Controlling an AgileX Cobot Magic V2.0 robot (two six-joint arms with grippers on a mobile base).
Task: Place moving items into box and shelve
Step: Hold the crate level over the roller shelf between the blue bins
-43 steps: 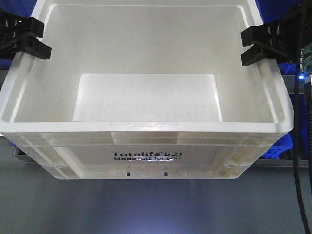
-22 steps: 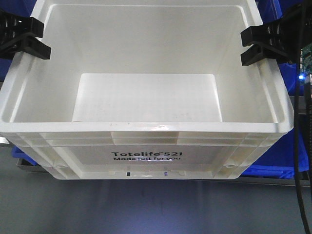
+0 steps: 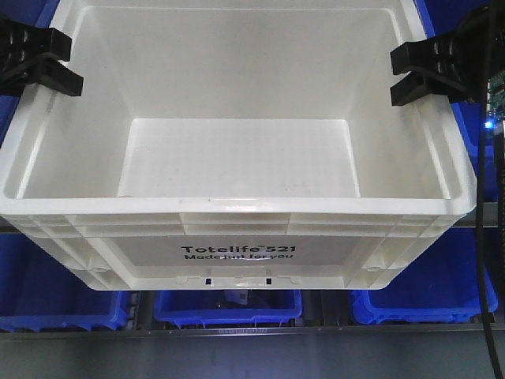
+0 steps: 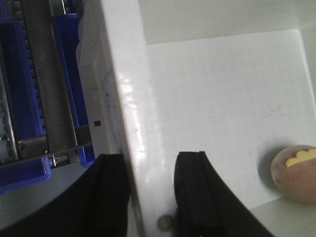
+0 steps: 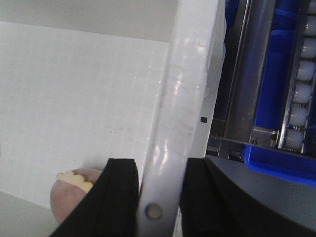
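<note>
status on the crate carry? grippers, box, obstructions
Left gripper and right gripper each clamped on a side rim of the box. Pink plush item inside. Blue bins below; nothing blocking seen.

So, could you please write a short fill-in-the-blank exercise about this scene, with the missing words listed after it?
1. The left pincer and the right pincer each clamp a side ____ of the box.
2. The bins visible beneath the box are ____ in colour.
3. The number printed after "Totelife" on the box is ____.
4. The pinkish plush item lies ____ the box.

Missing words: wall; blue; 521; inside
</note>
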